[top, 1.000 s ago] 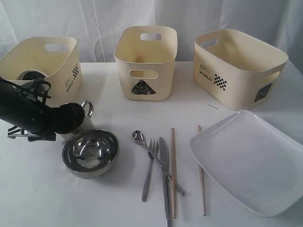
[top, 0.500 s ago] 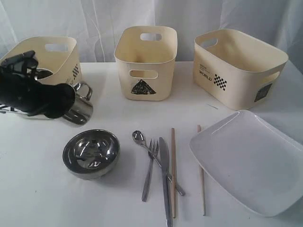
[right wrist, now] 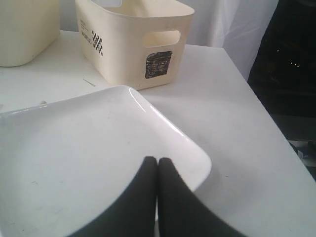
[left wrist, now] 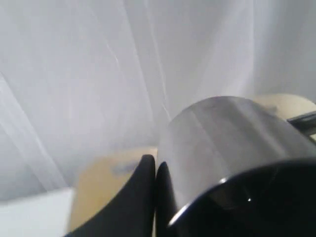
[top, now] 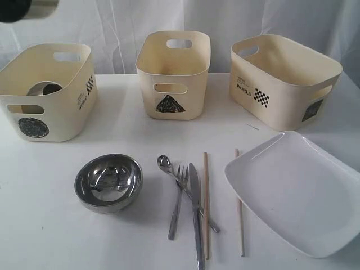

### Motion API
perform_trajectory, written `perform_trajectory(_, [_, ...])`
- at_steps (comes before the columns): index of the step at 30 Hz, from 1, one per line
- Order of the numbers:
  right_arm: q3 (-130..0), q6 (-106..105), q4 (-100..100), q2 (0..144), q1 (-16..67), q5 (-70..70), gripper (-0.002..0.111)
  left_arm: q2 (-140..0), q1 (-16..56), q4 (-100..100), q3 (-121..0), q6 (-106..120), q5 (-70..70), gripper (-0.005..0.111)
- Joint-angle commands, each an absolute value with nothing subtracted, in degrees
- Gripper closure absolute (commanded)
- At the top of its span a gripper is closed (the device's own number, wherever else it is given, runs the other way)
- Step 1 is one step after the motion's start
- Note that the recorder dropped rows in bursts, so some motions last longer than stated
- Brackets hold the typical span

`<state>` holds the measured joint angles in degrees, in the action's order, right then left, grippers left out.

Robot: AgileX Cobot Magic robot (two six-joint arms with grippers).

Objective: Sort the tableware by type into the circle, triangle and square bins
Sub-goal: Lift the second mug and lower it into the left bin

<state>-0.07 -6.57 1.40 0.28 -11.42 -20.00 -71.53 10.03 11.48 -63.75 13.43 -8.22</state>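
Left wrist view is filled by the steel mug point(left wrist: 227, 133). My left gripper point(left wrist: 154, 168) has its fingers drawn close together right at the rim. The mug hangs high off the table point(top: 45, 225) with me, so I have hold of it. Lower than that gripper stands the circle bin point(top: 62, 112), with a second steel mug point(top: 42, 89) inside it. Farther out from me on the table lie the steel bowl point(top: 108, 181), then the spoon point(top: 164, 163), fork point(top: 179, 197), knife point(top: 196, 214) and chopsticks point(top: 206, 197). My right gripper point(right wrist: 157, 163) is pressed fully closed and empty. It sits just over the near corner of the white plate point(right wrist: 74, 163), with the square bin point(right wrist: 128, 44) beyond it.
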Motion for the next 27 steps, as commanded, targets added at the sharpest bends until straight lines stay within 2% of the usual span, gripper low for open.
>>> perform_trajectory(1, [0.0, -6.6, 1.4, 0.0, -11.3, -19.6, 0.108, -74.6, 10.4, 9.9, -64.0, 19.3, -20.8, 0.107])
perform_trajectory(6, [0.0, -6.6, 1.4, 0.0, -11.3, -19.6, 0.108, -84.6, 8.6, 10.2, -64.0, 29.1, -30.6, 0.107])
perform_trajectory(9, [0.0, -6.6, 1.4, 0.0, -11.3, -19.6, 0.108, -93.1, 6.1, 10.2, -64.7, 30.0, -41.7, 0.107])
perform_trajectory(11, [0.0, -6.6, 1.4, 0.0, -11.3, -19.6, 0.108, -97.7, 4.6, 10.4, -66.4, 28.8, -43.7, 0.106])
perform_trajectory(14, [0.0, -6.6, 1.4, 0.0, -11.3, -19.6, 0.108, -102.6, 2.7, 10.4, -70.3, 21.1, -31.1, 0.094])
perform_trajectory(18, [0.0, -6.6, 1.4, 0.0, -11.3, -19.6, 0.108, -105.2, 2.4, 9.8, -75.0, 16.3, -13.0, 0.064])
perform_trajectory(21, [0.0, -6.6, 1.4, 0.0, -11.3, -19.6, 0.108, -105.3, 2.4, 9.8, -77.4, 14.8, -7.6, 0.049])
perform_trajectory(23, [0.0, -6.6, 1.4, 0.0, -11.3, -19.6, 0.108, -105.3, 2.4, 9.8, -79.4, 14.8, -3.7, 0.045])
perform_trajectory(27, [0.0, -6.6, 1.4, 0.0, -11.3, -19.6, 0.108, -103.7, 2.4, 9.8, -83.8, 14.9, 5.3, 0.045])
